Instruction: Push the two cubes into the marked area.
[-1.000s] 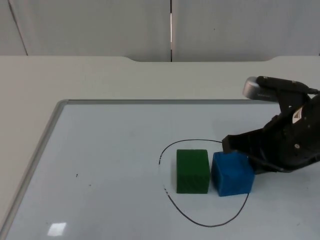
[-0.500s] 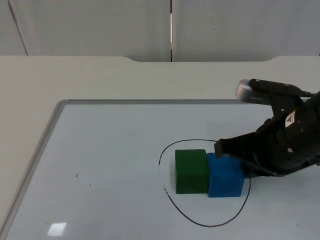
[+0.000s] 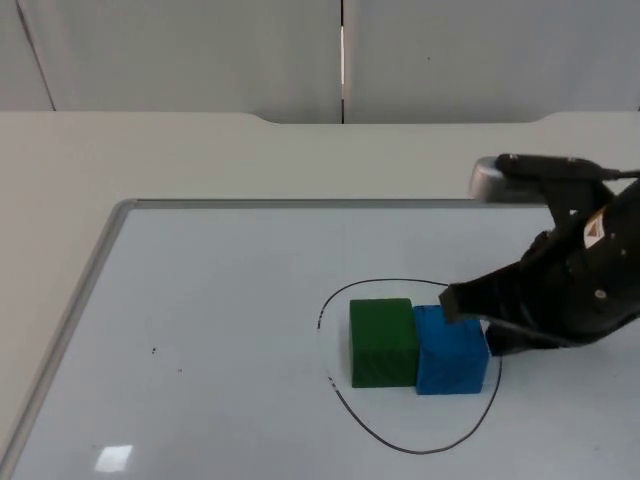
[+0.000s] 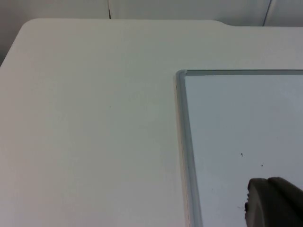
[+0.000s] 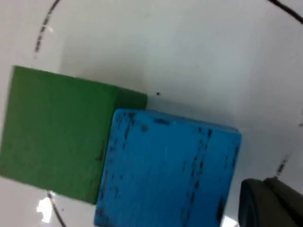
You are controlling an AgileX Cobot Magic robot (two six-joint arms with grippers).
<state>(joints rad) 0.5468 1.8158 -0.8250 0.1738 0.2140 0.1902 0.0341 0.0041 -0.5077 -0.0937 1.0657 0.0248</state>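
Two cubes sit side by side and touching inside the black marked outline (image 3: 470, 428) on the whiteboard (image 3: 200, 330): the green cube (image 3: 383, 341) at the left and the blue cube (image 3: 451, 350) at the right, whose face in the right wrist view carries dark scuff streaks. Just beside the blue cube's right side stands the right tool (image 3: 478, 305), and its fingers are together. Farther off, the left wrist view looks onto the whiteboard's grey-framed corner on the white counter (image 4: 85, 123), with the left tool's fingertip (image 4: 272, 203) above the board.

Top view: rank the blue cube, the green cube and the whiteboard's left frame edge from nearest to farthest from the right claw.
1. Blue cube, right beside the right claw.
2. Green cube, on the blue cube's far side, touching it.
3. Whiteboard's left frame edge, far across the board.
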